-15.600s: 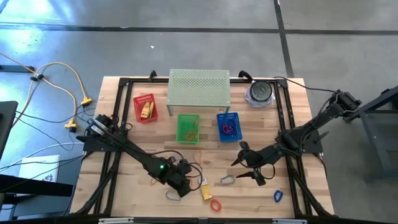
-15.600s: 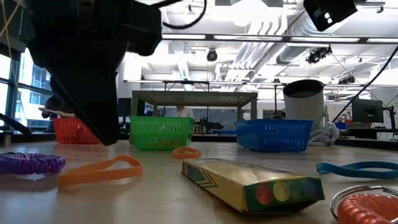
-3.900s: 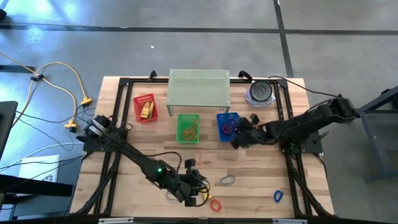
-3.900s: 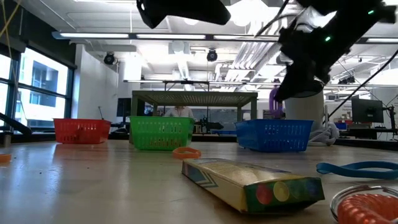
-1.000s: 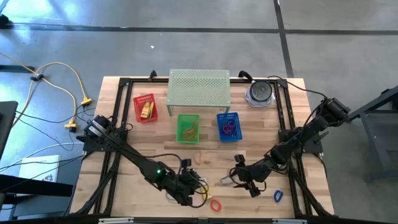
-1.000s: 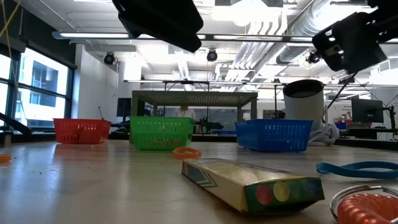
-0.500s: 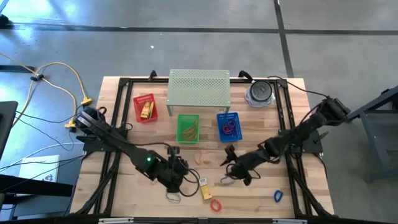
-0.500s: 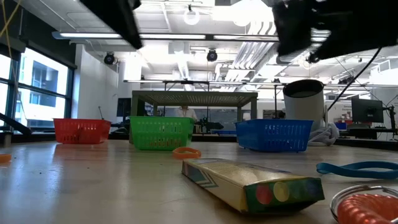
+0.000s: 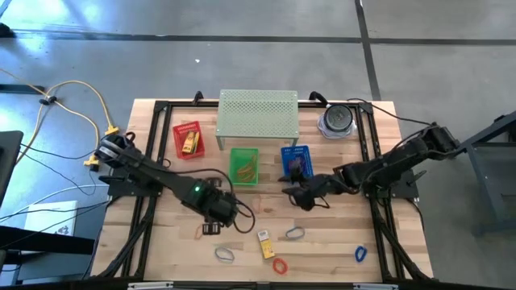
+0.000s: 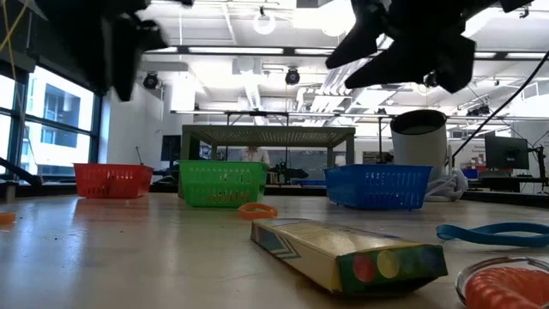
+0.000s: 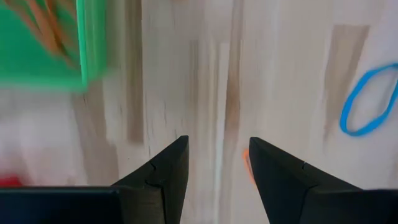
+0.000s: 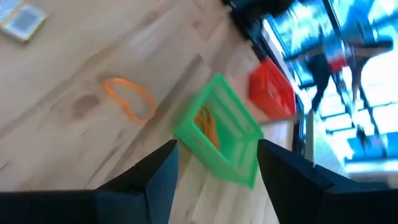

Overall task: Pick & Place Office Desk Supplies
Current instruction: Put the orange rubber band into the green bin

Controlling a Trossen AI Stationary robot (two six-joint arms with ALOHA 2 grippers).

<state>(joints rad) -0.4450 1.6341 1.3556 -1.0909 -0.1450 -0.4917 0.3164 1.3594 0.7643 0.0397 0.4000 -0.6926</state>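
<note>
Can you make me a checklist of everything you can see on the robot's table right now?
Surface: wooden table, black frame.
Job's things: yellow packet, grey loop, red loop, blue loop, orange loop loose.
Clutter: red basket, green basket, blue basket, pale green shelf.
Grippers: left gripper open, empty; right gripper open, empty.
Cables: yellow cable on floor.
Surroundings: grey floor.

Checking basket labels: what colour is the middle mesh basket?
Green, clearest in the high view.
</note>
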